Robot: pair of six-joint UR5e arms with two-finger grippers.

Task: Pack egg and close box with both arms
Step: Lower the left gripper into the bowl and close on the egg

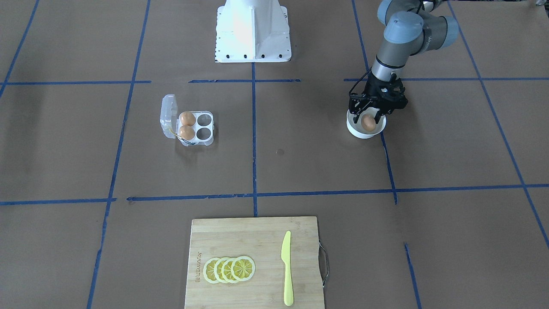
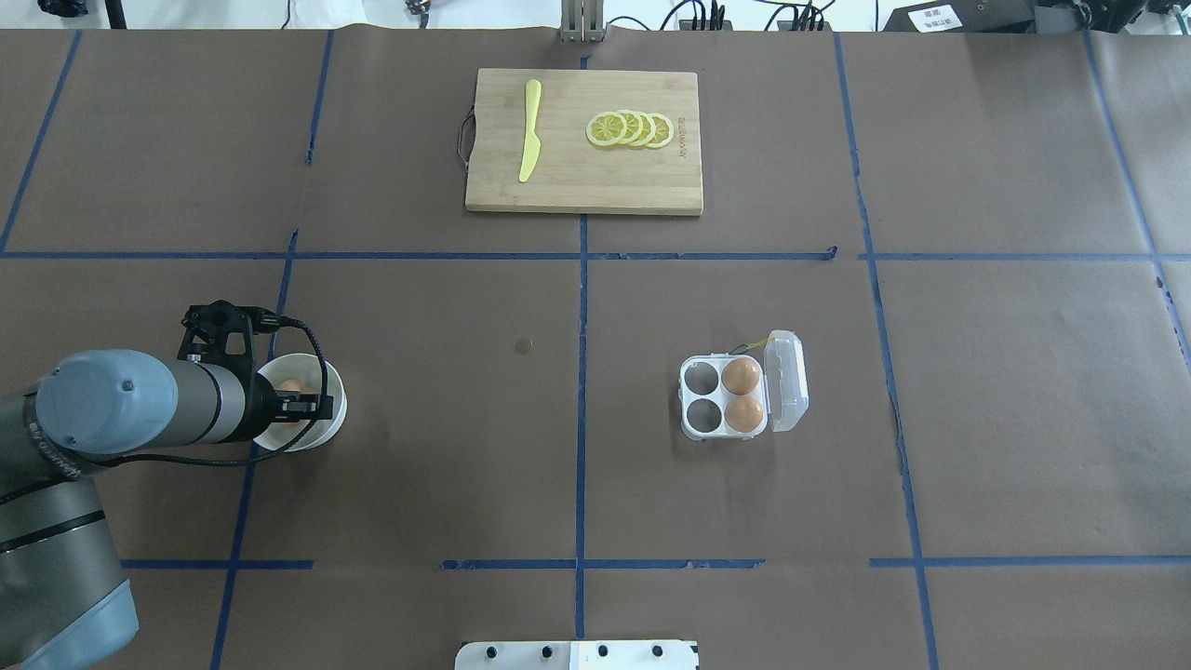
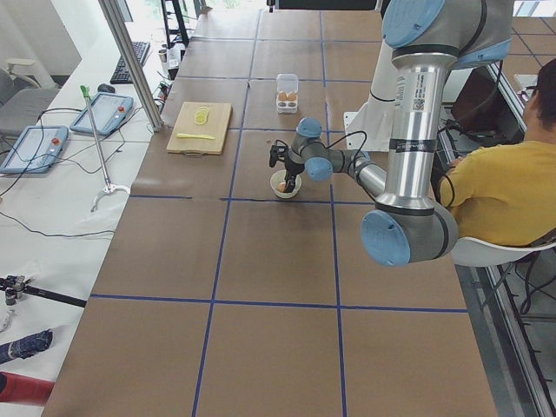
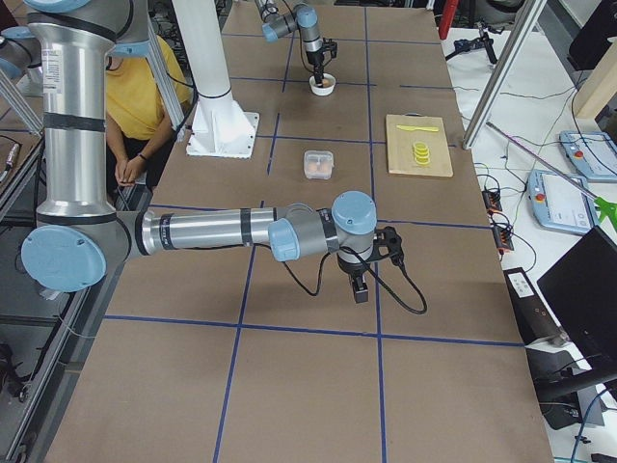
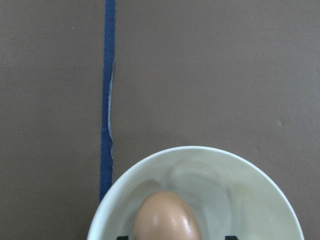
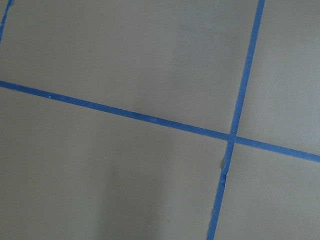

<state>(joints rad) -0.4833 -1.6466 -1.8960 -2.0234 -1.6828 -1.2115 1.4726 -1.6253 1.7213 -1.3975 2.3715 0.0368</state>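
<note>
Left fingers [image 1: 379, 114] wide around egg [image 1: 368, 122] in bowl [image 1: 358, 132]; egg may be cracked if overgripped. Right fingers [image 4: 361, 292] wide open and empty.

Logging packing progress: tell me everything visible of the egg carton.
The egg carton is clear plastic with four cups. Its hinged lid is swung open, a yellow band at that edge. Two brown eggs fill the cups beside the lid; the other two are empty. It sits flat on the table, nothing gripping it.
</note>
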